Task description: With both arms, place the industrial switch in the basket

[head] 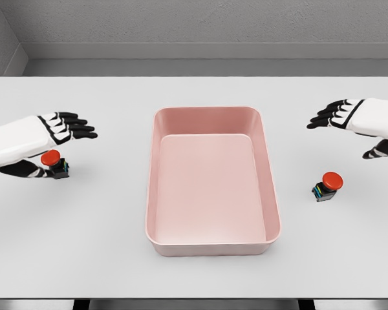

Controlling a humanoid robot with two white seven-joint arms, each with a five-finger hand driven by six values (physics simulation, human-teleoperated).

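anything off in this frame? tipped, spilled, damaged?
Nothing spilled or damaged. Both red-capped switches, left and right, stand upright on the table. The pink basket sits square and holds nothing.

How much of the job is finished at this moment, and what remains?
Nothing is finished: the pink basket holds nothing. In hand: the left hand has its fingers open around the left red switch, which sits on the table; a firm grasp is not visible. The right hand is open, behind the right red switch and apart from it. Left: grasp both, lift, place in the basket.
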